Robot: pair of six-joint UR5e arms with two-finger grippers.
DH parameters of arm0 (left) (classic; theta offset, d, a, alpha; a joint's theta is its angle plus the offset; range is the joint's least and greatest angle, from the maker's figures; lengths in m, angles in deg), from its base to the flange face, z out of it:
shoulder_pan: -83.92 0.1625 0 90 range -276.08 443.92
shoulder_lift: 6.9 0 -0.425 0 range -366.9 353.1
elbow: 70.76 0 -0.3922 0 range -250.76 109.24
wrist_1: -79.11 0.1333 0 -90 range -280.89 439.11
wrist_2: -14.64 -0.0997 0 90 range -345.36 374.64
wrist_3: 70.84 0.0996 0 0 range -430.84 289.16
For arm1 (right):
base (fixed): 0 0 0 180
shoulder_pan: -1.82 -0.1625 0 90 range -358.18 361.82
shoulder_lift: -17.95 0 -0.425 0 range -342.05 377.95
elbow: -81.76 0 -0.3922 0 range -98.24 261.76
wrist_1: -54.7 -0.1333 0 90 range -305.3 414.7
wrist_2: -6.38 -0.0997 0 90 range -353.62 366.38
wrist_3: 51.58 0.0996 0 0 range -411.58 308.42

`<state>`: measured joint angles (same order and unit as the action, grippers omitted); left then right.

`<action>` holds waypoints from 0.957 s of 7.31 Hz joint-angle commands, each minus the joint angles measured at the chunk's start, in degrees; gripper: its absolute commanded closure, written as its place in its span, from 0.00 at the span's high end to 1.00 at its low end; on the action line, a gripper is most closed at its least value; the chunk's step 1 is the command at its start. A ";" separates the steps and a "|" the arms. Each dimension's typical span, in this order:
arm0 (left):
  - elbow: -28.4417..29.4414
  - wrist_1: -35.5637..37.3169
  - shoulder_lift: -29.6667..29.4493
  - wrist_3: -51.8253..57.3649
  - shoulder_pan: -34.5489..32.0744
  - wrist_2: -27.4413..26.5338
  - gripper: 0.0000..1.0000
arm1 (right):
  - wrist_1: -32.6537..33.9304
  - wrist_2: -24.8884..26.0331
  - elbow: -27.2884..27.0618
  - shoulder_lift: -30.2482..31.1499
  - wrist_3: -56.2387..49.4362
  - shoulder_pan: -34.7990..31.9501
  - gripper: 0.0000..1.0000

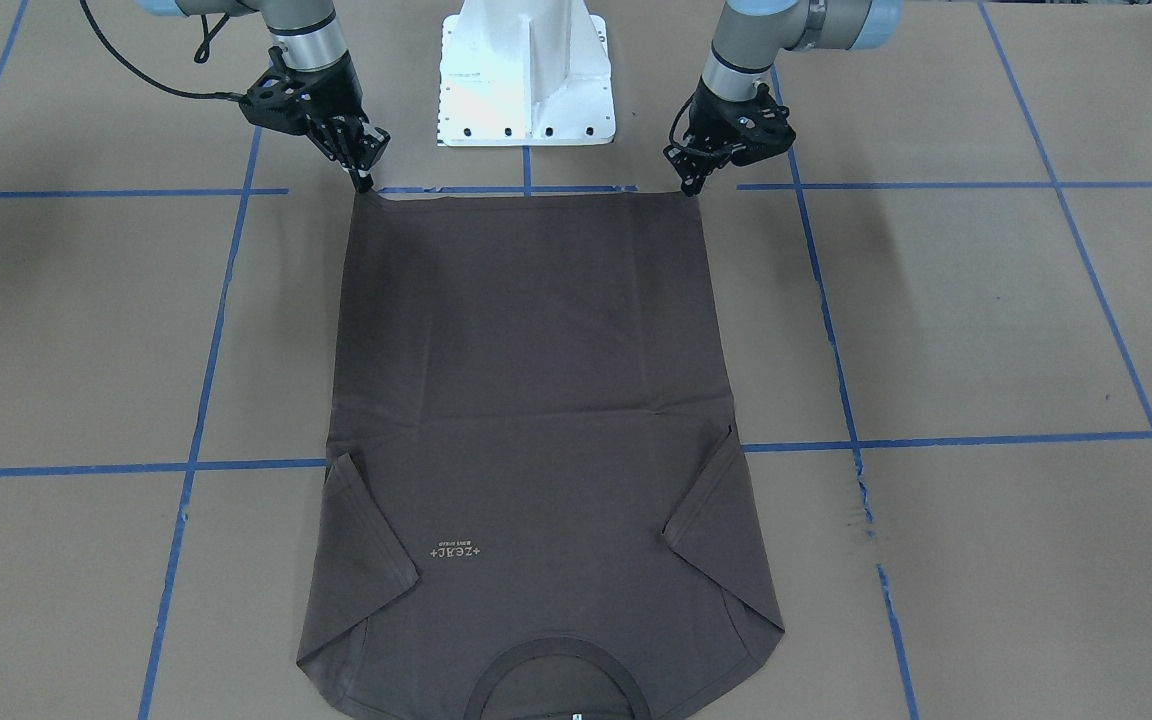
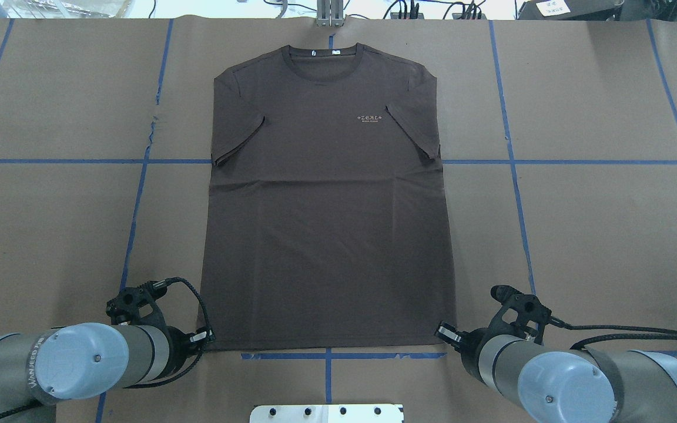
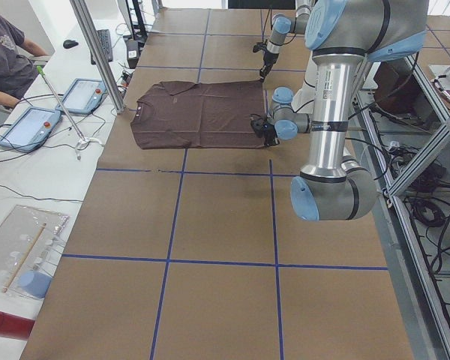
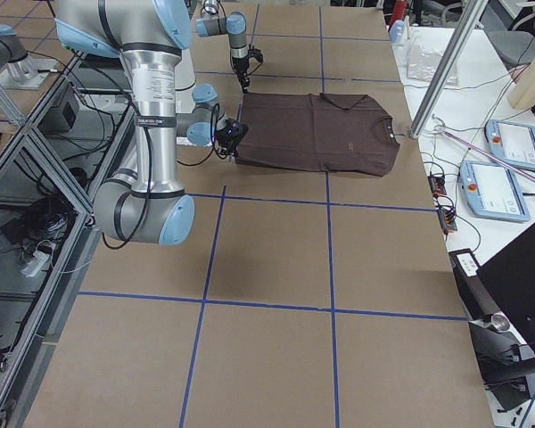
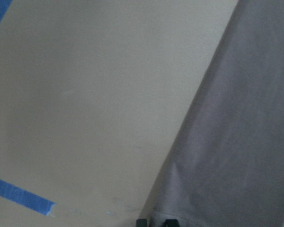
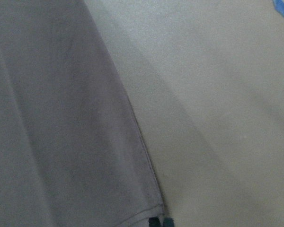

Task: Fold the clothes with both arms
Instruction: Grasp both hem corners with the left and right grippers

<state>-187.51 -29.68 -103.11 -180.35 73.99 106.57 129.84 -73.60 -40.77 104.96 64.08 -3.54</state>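
Observation:
The dark brown-grey T-shirt (image 1: 536, 400) lies flat on the brown table, chest logo up, both sleeves folded in, its collar (image 2: 324, 59) at the far side from the robot. My left gripper (image 2: 203, 338) is at the near left hem corner, low on the table. It also shows in the front-facing view (image 1: 688, 185). My right gripper (image 2: 443, 332) is at the near right hem corner, also seen in the front-facing view (image 1: 364, 183). In the left wrist view the fingertips (image 5: 169, 222) sit close together on the shirt's corner (image 5: 236, 142). In the right wrist view the fingertips (image 6: 168, 222) do the same on the other corner (image 6: 61, 118).
The white pedestal base (image 1: 526, 70) stands between the arms behind the hem. Blue tape lines (image 2: 509, 161) cross the brown table. A metal post (image 3: 97, 52), tablets (image 3: 30, 124) and an operator (image 3: 4, 52) are beyond the collar side.

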 commanded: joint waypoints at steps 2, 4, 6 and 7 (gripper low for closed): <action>-1.44 0.16 -0.03 0.09 0.09 0.09 0.00 | 0.00 0.09 -0.60 0.00 0.09 0.00 0.00; -9.14 7.41 -0.03 0.00 2.36 1.75 0.00 | 0.00 -0.09 -5.67 3.49 0.26 2.18 0.00; -14.88 11.93 0.06 -1.58 4.48 2.81 0.00 | 0.00 -0.09 -12.35 8.16 2.27 6.93 0.00; -16.73 13.33 -0.03 -1.32 4.49 3.95 0.00 | 0.09 0.00 -13.77 8.18 2.55 6.86 0.00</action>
<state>-201.37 -18.57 -103.08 -181.62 78.06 109.25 129.86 -73.67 -51.81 112.15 65.83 2.36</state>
